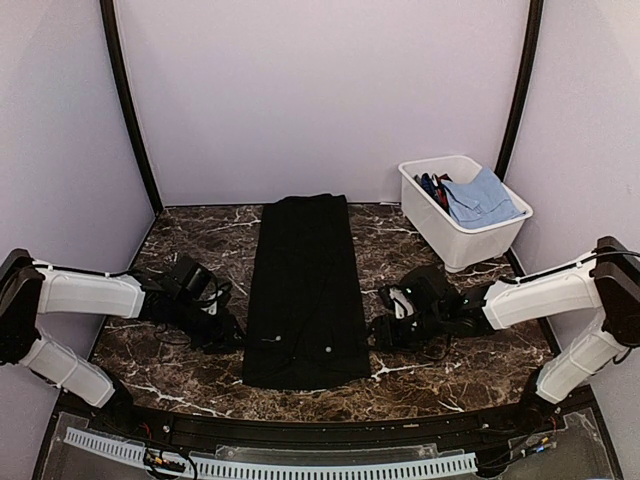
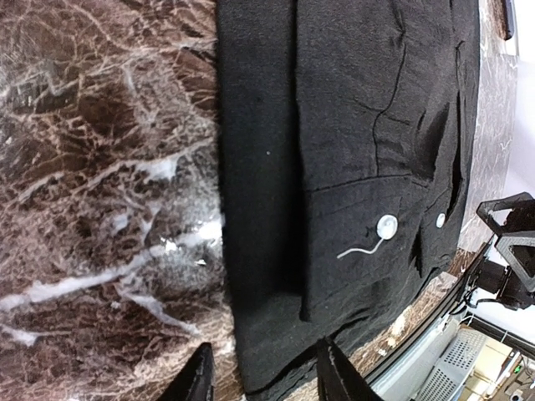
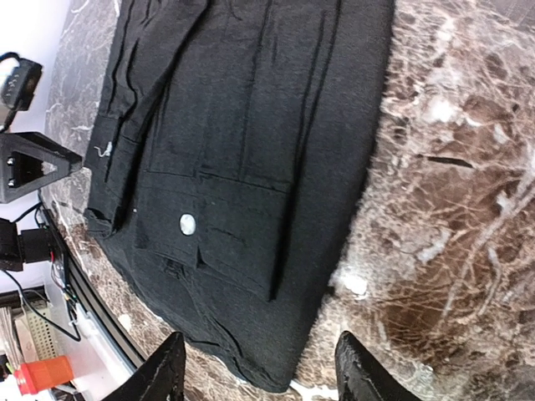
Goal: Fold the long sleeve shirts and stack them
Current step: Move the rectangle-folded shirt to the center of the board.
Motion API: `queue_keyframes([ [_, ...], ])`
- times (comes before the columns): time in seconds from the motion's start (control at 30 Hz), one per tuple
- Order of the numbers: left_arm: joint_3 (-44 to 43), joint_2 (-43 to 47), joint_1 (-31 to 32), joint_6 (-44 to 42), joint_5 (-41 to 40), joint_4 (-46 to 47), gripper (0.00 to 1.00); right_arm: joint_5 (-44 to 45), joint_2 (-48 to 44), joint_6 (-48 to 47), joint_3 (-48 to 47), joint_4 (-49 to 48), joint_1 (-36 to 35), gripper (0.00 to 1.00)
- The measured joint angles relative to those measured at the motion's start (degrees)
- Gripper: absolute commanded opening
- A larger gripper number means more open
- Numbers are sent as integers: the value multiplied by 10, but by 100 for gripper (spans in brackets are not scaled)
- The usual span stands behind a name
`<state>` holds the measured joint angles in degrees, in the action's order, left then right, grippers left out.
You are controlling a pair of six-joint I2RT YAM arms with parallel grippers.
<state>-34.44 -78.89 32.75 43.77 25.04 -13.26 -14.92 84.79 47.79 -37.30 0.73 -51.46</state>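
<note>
Likely soft, limp, light shirt [image 1: 305, 290], folded long at table [image 1: 190, 240] centre; best pinched at near corners. Parted and empty, straddling the side edges: left gripper [image 2: 263, 347], right gripper [image 3: 261, 336].

black shirt [image 2: 334, 167] cropped, bin [image 1: 470, 245] contents indistinct

1. Left arm [image 1: 85, 293]: smooth white shell links, joined by black housings at the shoulder and wrist ends.
2. Right arm [image 1: 540, 295]: same build, with white links and black joint blocks.
3. Thin black cables [image 1: 215, 295] loop beside the left wrist block.
4. Left claw [image 2: 266, 380]: two matte black fingers [image 2: 201, 380], tapering to points.
5. Right claw [image 3: 261, 368]: two black fingers, broader, with a slight sheen along their edges.
</note>
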Motion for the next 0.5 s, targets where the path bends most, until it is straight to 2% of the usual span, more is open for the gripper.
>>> queue_keyframes([
  [0.5, 16, -25, 8, 52, 6, 56, 43, -5, 32, 40, 37, -81, -7, 53],
])
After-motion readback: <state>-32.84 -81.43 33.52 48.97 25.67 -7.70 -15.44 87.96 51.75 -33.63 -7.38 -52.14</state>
